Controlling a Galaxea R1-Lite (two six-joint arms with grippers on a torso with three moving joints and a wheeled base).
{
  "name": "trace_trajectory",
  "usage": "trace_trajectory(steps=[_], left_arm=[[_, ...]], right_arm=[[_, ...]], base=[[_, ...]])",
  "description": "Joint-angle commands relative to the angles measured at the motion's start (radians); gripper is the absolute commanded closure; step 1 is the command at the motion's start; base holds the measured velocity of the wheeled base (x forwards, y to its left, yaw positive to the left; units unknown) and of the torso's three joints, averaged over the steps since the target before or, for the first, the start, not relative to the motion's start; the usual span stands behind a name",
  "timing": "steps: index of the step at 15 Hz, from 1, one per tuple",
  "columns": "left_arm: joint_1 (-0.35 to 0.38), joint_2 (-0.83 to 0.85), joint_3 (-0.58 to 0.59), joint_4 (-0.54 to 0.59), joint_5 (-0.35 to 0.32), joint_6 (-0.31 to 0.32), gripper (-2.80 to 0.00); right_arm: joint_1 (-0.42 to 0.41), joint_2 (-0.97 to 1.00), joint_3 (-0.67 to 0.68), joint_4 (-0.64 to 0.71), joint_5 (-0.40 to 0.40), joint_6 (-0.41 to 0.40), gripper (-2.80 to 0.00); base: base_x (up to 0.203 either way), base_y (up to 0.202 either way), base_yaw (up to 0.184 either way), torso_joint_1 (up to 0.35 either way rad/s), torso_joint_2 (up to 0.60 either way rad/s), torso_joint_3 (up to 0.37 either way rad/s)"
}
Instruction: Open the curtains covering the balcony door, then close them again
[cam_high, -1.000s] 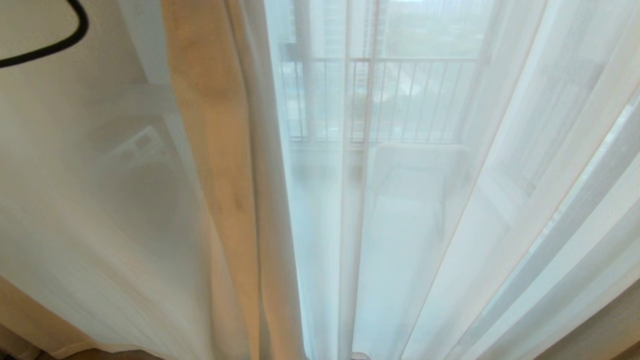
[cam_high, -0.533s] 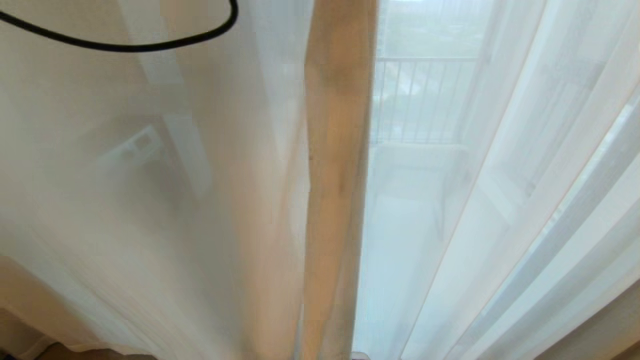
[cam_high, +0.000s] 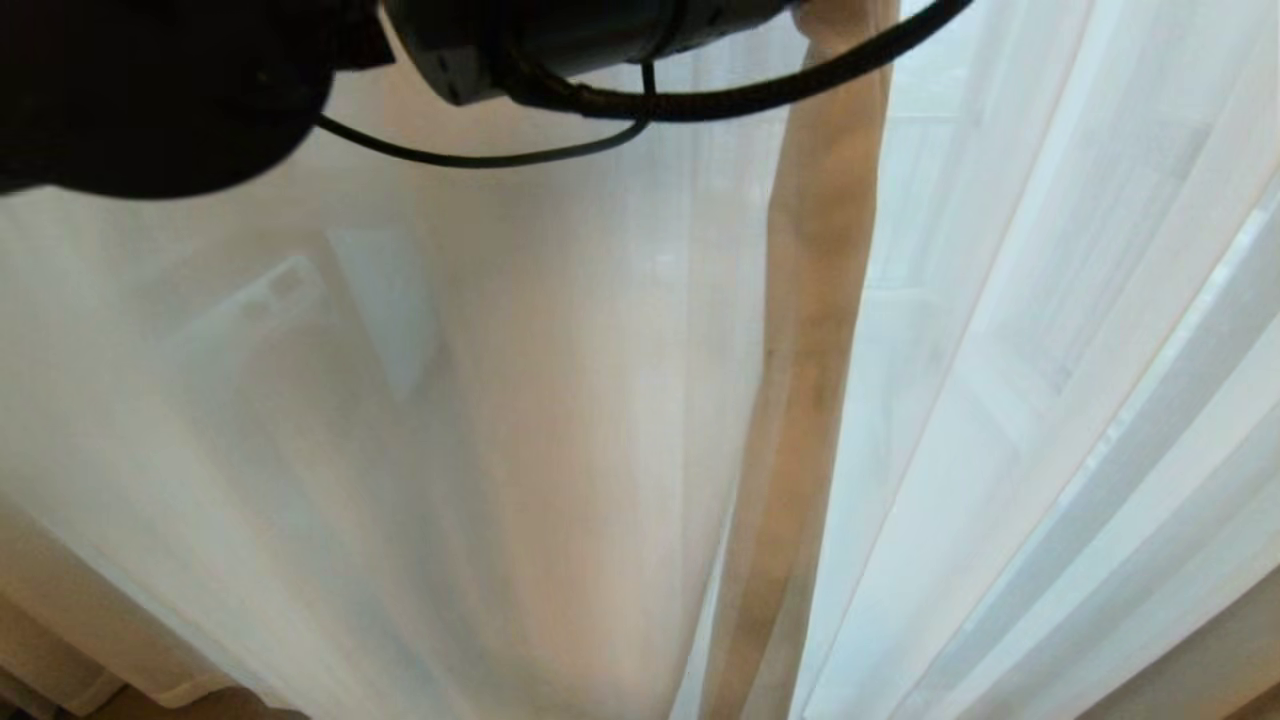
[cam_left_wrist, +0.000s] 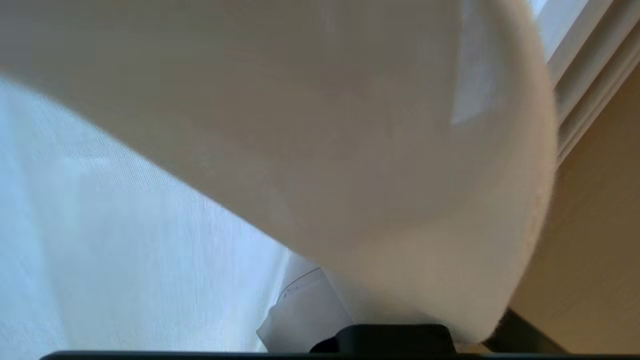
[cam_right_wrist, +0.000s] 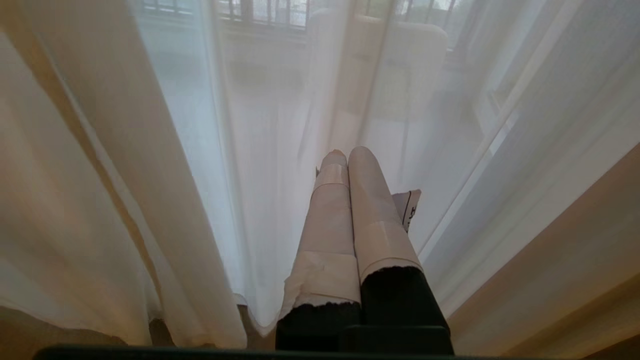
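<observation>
Sheer white curtains (cam_high: 520, 420) fill nearly the whole head view, hanging in long vertical folds. A cream-beige hemmed edge (cam_high: 815, 330) runs top to bottom a little right of centre, where the left panel meets the right one; no open gap shows between them. The balcony door is only a pale blur through the cloth.

The left arm (cam_high: 560, 40) reaches across the top of the head view, dark and close to the camera, with a black cable (cam_high: 700, 100) looping under it toward the hem. The left gripper (cam_left_wrist: 310, 310) is buried in cloth in its wrist view: fabric drapes right over the fingers, which are pressed together. The cloth appears pinched between them, though the exact grip point is hidden. From those fingers the hem hangs straight down, its long axis vertical, and the rest of the panel trails back toward the robot's left.

The right gripper (cam_right_wrist: 347, 160) rests low, its two taped fingers (cam_right_wrist: 327, 220) touching each other, holding nothing. The curtains hang just beyond its tips.

The left arm is plainly the nearer one, already at the hem. The closing step looks almost done. What remains likely turns on bringing that vertical edge sideways, toward the robot's right, until it overlaps the right panel.
</observation>
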Motion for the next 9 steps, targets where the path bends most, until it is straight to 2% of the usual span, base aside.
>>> trace_trajectory(steps=[1,9], left_arm=[[-0.004,0.039,0.0,-0.001,0.001,-0.003,0.0],[0.023,0.08,0.011,-0.001,0.006,-0.005,0.0]], right_arm=[[0.0,0.001,0.0,0.0,0.0,-0.001,0.0],[0.0,0.001,0.0,0.0,0.0,-0.001,0.0]], base=[[0.0,0.0,0.0,0.0,0.0,0.0],[0.0,0.0,0.0,0.0,0.0,0.0]])
